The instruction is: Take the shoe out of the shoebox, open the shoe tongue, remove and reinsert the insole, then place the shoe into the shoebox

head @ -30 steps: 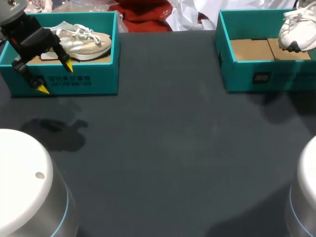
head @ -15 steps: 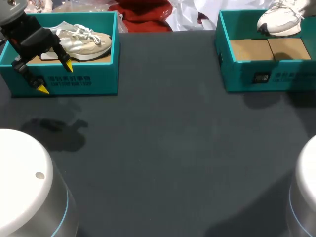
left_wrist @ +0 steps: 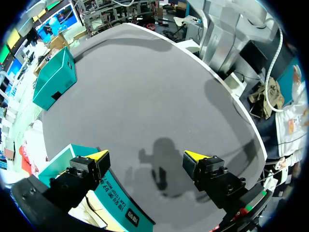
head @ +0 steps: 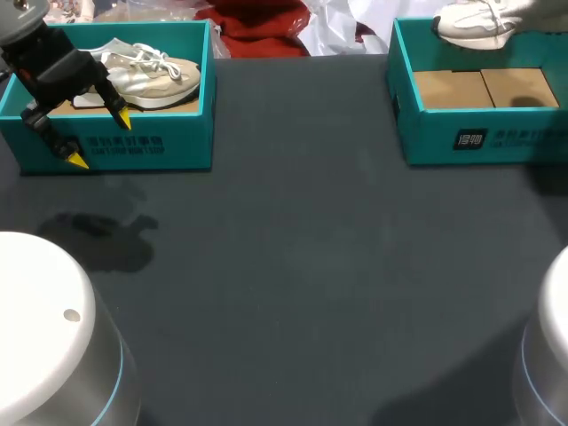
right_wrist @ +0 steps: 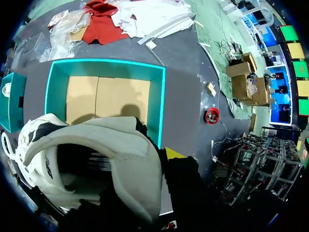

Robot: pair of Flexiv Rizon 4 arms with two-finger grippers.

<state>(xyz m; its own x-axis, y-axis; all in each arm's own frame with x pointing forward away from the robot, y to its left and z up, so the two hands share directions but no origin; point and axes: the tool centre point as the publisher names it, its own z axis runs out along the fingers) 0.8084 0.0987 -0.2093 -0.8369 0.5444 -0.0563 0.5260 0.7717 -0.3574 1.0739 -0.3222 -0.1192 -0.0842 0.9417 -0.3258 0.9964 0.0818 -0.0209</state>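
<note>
At the far left, the left gripper [head: 98, 138] hangs with fingers spread wide over the near wall of the left shoebox [head: 169, 146], which holds a beige shoe [head: 155, 75]. At the far right, the right gripper [right_wrist: 159, 159] clasps a white shoe [head: 470, 22] by its collar, raised above the right shoebox [head: 444, 142].

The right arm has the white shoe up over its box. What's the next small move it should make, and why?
Probably level the white shoe over the box and lower it inside. It hangs in the air over the right shoebox, which is empty, and the shoe is meant to end up in its box.
</note>
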